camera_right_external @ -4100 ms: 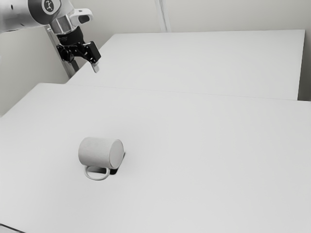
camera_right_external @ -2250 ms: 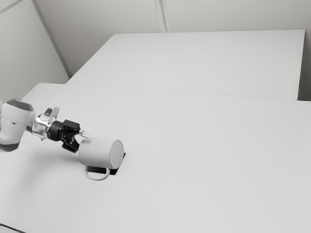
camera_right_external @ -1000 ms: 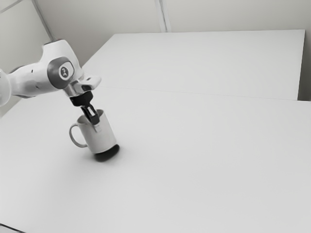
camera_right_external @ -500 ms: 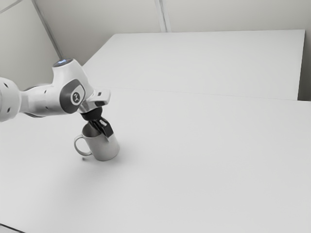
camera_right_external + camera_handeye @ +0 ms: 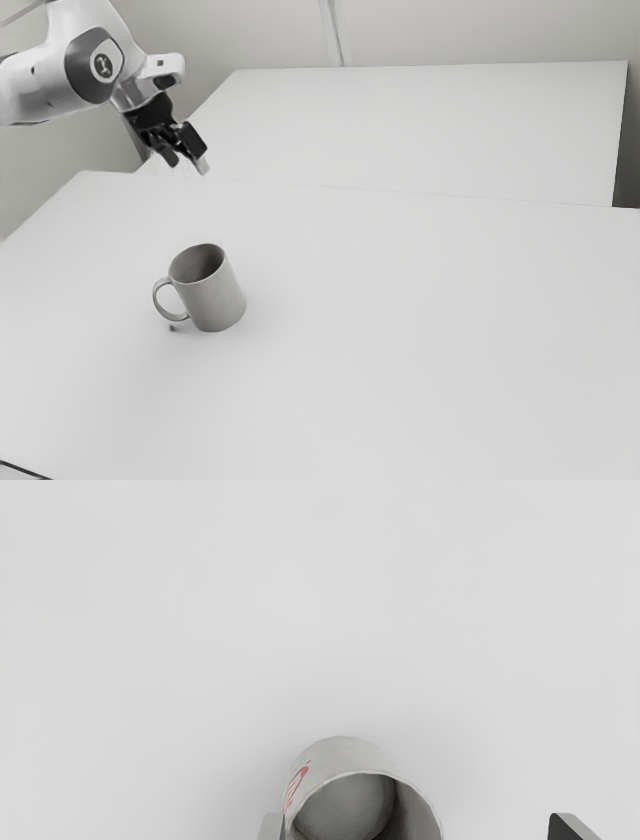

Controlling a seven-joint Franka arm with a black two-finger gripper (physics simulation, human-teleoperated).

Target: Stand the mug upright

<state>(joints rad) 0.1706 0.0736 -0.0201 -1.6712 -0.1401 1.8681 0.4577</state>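
Standing upright on its base, the pale grey, cylindrical mug (image 5: 212,300) is resting on the smooth white table (image 5: 400,340), toward the exterior view's left. Its mouth is facing up, and its curved grey handle (image 5: 156,299) is pointing toward the exterior view's left. A tiny dark spot (image 5: 172,328) is lying just beside the lower part of the handle. In the wrist view, a thin red marking (image 5: 296,785) is running along the mug's outer wall, and the round inner floor is showing through the mouth. Soft grey shading is spreading over the tabletop around the mug.

Higher up, well apart from the mug, the black two-finger gripper (image 5: 187,163) is hanging with its fingers spread wide and holding nothing. The white and dark grey jointed arm (image 5: 35,88) is reaching in from the exterior view's left.

Beyond the table's far edge, a second flat white surface (image 5: 420,130) is stretching back, a thin line marking where the two are meeting. Behind it, a plain pale grey wall (image 5: 480,30) is rising, with a narrow upright strip (image 5: 337,35) running down it. At the near left corner of the exterior view, a thin dark line (image 5: 25,471) is slanting across.
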